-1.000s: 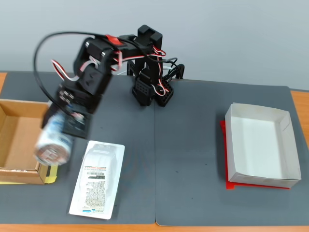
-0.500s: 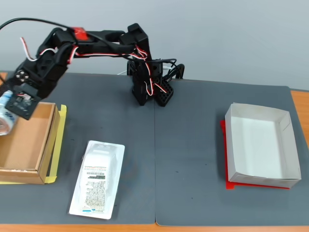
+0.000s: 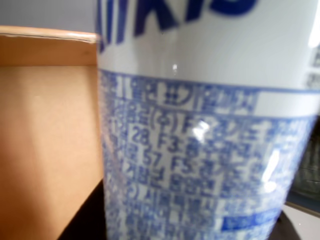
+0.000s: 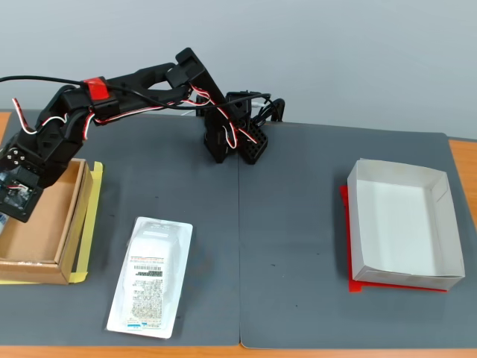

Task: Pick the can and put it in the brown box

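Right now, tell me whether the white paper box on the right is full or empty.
Empty. In the fixed view the white paper box shows only its bare white floor and walls, with nothing inside; it sits on a red base.

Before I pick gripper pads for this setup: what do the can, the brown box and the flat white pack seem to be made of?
The can looks like glossy printed metal: sharp glints on its blue print. The brown box looks like matte plain cardboard, with a raw tan surface and thin folded walls. The flat white pack seems to be moulded plastic with a paper barcode label; its raised edges shine faintly.
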Controlling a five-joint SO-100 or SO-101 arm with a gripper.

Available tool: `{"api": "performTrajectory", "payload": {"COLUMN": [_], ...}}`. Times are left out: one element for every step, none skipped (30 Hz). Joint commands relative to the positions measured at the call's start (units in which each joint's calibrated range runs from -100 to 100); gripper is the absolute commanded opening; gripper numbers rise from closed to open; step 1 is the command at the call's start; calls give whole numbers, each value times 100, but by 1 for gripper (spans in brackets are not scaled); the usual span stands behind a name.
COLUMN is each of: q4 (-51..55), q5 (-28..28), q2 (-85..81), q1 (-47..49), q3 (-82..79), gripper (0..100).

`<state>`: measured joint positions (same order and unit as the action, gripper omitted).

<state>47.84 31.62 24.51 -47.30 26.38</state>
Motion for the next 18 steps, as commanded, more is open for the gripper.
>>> {"api": "performTrajectory", "payload": {"q4": [-222,-204,-196,-178,-170,-170,-161,-152,-152,-152,-152,-144,-109,-74,-48,21,108,212], "q5": [1,1,1,1,1,-20,-25,-36,-41,-51,-119,-218,-307,-348,-369,-369,-385,-390], "q2": [-8,-8,-8,-8,-8,-16,-24,-33,-33,-33,-33,-33,-41,-50,-58,-75,-92,-118], "q1": [-54,-63,-63,-63,-63,-63,-54,-54,-54,-54,-54,-54,-54,-38,-14,10,27,67], "q3": [258,258,258,258,258,258,258,249,249,249,249,249,249,249,249,249,249,249], "gripper": [11,11,11,11,12,12,13,15,19,23,28,33,39,42,45,46,46,45]}}
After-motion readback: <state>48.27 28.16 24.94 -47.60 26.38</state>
